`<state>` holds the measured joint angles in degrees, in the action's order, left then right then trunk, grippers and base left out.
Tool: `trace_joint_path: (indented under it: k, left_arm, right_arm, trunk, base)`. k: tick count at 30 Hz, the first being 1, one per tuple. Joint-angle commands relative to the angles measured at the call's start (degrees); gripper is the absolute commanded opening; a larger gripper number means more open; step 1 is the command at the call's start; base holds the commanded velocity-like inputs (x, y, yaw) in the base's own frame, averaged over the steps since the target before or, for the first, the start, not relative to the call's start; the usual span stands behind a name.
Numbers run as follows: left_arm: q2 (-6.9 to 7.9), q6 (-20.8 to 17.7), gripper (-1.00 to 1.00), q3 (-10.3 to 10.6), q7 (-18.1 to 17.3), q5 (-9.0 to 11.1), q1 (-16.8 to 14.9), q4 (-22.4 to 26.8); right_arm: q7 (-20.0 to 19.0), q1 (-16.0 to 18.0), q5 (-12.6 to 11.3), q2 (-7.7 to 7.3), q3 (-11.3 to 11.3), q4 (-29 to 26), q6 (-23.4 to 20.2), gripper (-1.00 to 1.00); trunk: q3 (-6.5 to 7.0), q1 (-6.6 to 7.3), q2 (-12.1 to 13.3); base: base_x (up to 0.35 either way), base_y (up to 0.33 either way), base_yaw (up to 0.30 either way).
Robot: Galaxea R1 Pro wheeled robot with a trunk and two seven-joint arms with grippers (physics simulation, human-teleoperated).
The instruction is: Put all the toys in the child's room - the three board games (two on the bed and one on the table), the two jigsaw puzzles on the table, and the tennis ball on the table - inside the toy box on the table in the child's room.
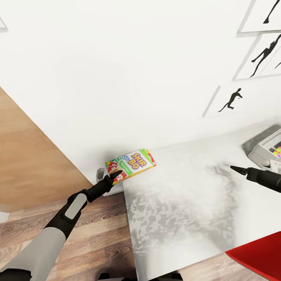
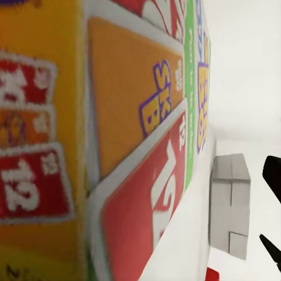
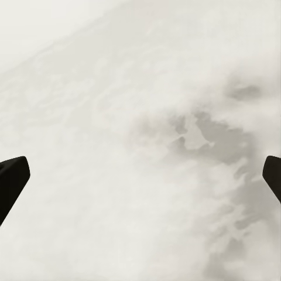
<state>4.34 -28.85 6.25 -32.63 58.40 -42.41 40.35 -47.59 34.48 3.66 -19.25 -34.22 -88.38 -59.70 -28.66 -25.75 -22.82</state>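
L claw point(image 1: 114, 176) open at near end of SKIP-BO box point(image 1: 132, 164), box lying at tabletop point(image 1: 187, 203) edge. Toy box point(image 1: 260, 150) lies well off to the R of it, nearer R claw point(image 1: 237, 168), spread open, colourful things inside.

SKIP-BO box point(image 2: 117, 146) pressed close against the camera, grey toy box point(image 2: 230, 205) farther beyond its edge

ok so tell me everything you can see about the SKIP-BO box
The SKIP-BO box is thin, flat printed card, yellow, green, red and white, with purple lettering and red 12 cards pictured. The left gripper is open at its near end, the box resting at the table corner.
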Motion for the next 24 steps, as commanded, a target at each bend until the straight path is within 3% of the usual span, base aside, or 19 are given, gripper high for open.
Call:
trace_joint_path:
  k: [1, 6, 7, 24]
  left_arm:
    - [0.06, -0.3, 1.00, 0.2, 0.0, 0.6, 0.0, 0.0]
    - [0.06, -0.3, 1.00, 0.2, 0.1, 0.5, 0.0, 0.0]
    - [0.06, -0.3, -1.00, 0.2, 0.1, 0.5, 0.0, 0.0]
    - [0.06, -0.2, -1.00, 0.2, 0.1, 0.6, 0.2, 0.0]
  right_arm:
    - [-0.5, 0.1, 0.4, 0.00, -0.1, 0.0, -0.3, 1.00]
    - [-0.4, 0.1, 0.4, 0.00, -0.1, 0.0, -0.3, 1.00]
    - [-0.4, 0.1, 0.4, 0.00, -0.1, 0.0, -0.3, 1.00]
    - [-0.5, -0.1, 0.4, 0.16, 0.0, -0.1, -0.3, 1.00]
  trunk:
    - [-0.08, -0.03, -0.1]
    - [-0.08, -0.03, -0.1]
    - [-0.08, -0.03, -0.1]
    - [-0.08, -0.03, -0.1]
  base:
    - [0.000, 0.000, -0.019]
    - [0.000, 0.000, -0.012]
    - [0.000, 0.000, -0.008]
    - [0.000, 0.000, -0.002]
